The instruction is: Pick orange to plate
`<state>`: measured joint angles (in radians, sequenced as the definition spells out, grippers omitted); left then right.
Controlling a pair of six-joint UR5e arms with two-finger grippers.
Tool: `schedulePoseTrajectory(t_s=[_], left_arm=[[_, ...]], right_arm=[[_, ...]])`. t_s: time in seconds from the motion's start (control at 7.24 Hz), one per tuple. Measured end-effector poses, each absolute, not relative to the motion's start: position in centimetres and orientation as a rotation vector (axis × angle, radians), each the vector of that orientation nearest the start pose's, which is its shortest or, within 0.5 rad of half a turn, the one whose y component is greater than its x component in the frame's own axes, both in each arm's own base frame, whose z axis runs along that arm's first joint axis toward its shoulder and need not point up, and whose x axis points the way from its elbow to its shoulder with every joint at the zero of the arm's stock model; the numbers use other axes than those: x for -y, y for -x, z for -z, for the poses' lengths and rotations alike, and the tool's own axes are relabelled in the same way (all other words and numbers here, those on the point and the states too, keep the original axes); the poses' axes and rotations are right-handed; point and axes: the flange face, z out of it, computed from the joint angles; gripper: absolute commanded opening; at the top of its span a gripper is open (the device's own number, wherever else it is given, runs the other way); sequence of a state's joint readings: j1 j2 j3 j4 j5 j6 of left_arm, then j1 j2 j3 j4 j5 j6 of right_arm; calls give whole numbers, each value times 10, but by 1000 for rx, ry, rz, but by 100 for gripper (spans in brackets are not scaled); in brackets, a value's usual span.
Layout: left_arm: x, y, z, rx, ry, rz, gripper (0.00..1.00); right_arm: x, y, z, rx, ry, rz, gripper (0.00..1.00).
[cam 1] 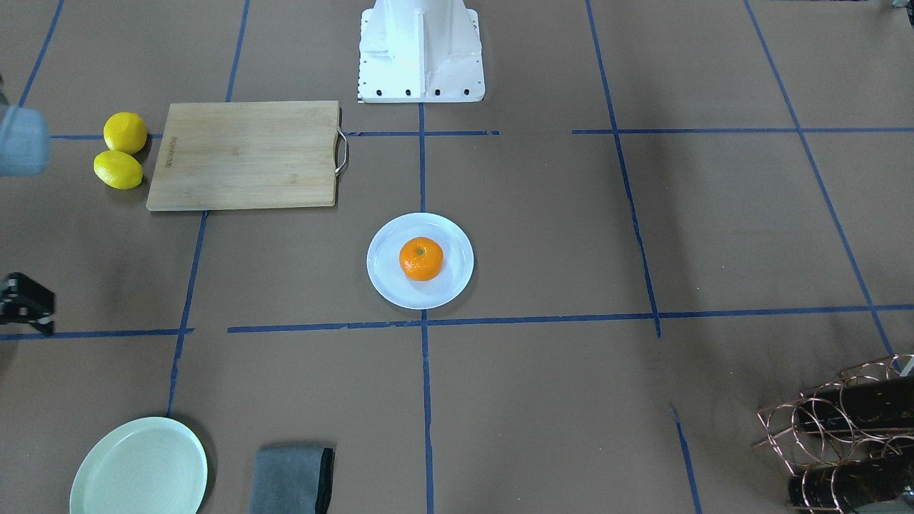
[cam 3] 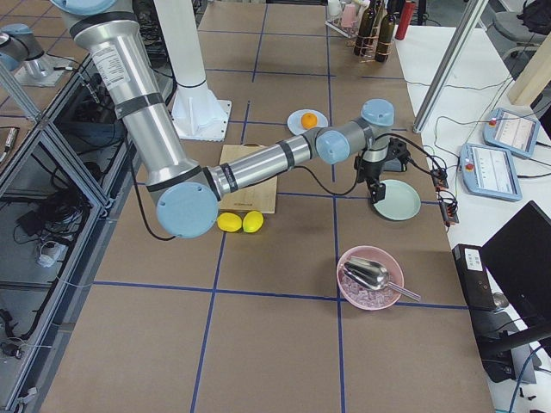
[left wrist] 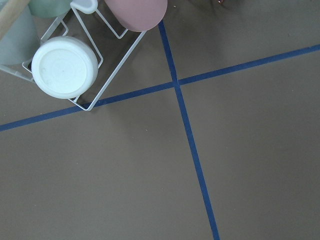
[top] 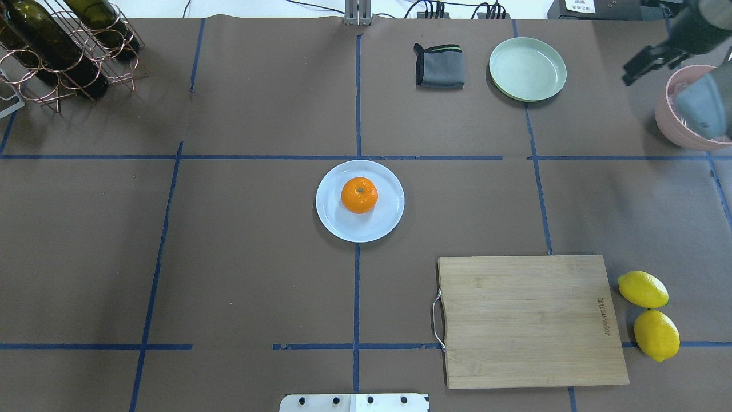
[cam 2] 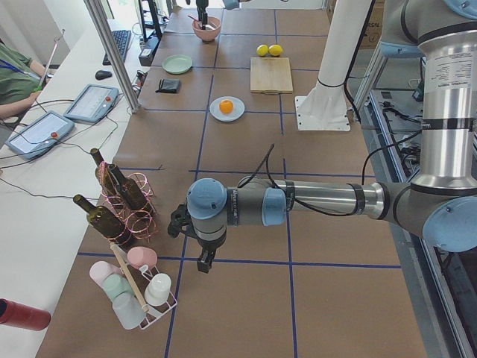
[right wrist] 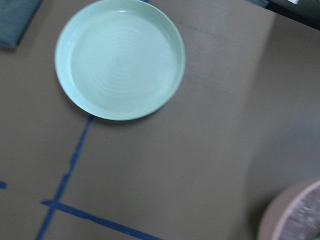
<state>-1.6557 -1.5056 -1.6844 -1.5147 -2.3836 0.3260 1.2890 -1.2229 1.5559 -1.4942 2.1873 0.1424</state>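
One orange (top: 359, 195) rests on one white plate (top: 343, 224), two lemons (top: 643, 289) lie beside one cutting board (top: 526, 320) with an illegible stamp, and whether the left gripper (cam 2: 200, 257) and right gripper (cam 3: 377, 194) are spread cannot be judged.

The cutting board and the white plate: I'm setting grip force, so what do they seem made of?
The cutting board looks like bamboo or light wood, matte: pale parallel strips show. Its handle looks like bare metal wire. The plate looks like glazed ceramic or melamine: smooth, faintly glossy white.

One orange (top: 359, 195), one white plate (top: 334, 220), one green plate (top: 527, 68), two lemons (top: 643, 289) (top: 656, 335).
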Motion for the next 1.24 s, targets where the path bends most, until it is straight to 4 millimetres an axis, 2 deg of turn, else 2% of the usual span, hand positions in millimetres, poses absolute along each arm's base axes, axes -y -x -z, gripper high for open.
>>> schedulePoseTrajectory(t_s=[0.14, 0.28, 0.41, 0.55, 0.69, 0.83, 1.24], left_arm=[[456, 100, -637, -799, -160, -225, 100], [456, 100, -637, -799, -161, -225, 100], [456, 100, -636, -799, -161, -225, 100], [456, 100, -636, -799, -161, -225, 100], [456, 100, -636, -799, -162, -225, 100], [456, 101, -636, -799, -162, -225, 100], [452, 100, -640, -800, -158, -228, 100]], right_arm=[[614, 50, -520, 657, -229, 230, 100], [583, 9, -572, 642, -181, 194, 100], [553, -19, -612, 634, -136, 163, 100], [525, -39, -641, 629, -110, 165, 100], [504, -53, -659, 639, -104, 189, 100], [491, -58, -667, 668, -103, 202, 100], [483, -59, -664, 716, -119, 209, 100]])
